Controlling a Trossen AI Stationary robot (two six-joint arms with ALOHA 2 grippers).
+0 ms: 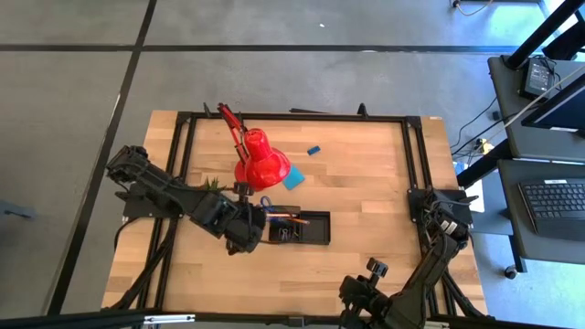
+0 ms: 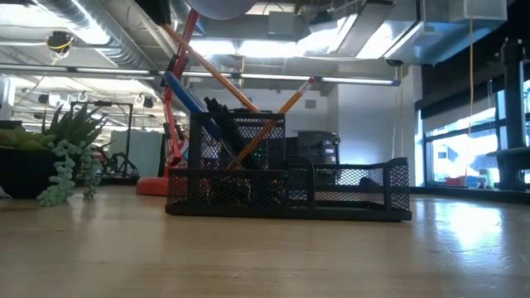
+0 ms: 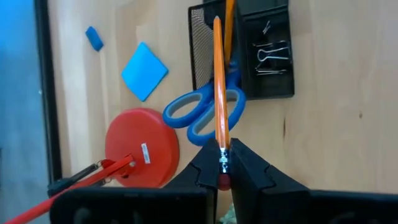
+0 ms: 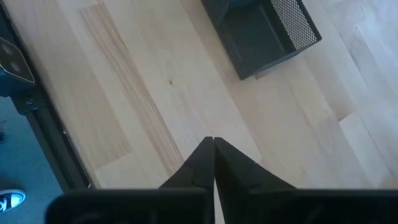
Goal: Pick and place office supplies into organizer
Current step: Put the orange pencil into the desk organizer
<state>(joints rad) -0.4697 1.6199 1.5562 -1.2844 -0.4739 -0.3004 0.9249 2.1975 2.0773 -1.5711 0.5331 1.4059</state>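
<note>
The table [image 1: 366, 210] is butcher-block wood in a black frame. The left arm reaches in from nine o'clock toward the middle; the right arm waits folded at the four o'clock edge, its gripper [image 4: 213, 144] pressed together over bare wood.

The red lamp [image 1: 260, 160] stands just above centre, its round base [image 3: 142, 147] beside the organizer's tall end. The organizer [image 1: 297, 228], a low black mesh tray, sits just below centre, with the plant [image 2: 62, 157] off at its nine o'clock.

The scissors [image 3: 205, 112] stand in the tall cup, blue handles up. The note pad [image 3: 144, 70] lies flat at the lamp's three o'clock, the eraser [image 3: 94, 38] farther out toward one o'clock. Binder clips [image 3: 270, 59] rest in a low compartment.

The left gripper [image 3: 222, 163] pinches a pencil [image 3: 219, 81] by its end, the shaft slanting over the cup.
</note>
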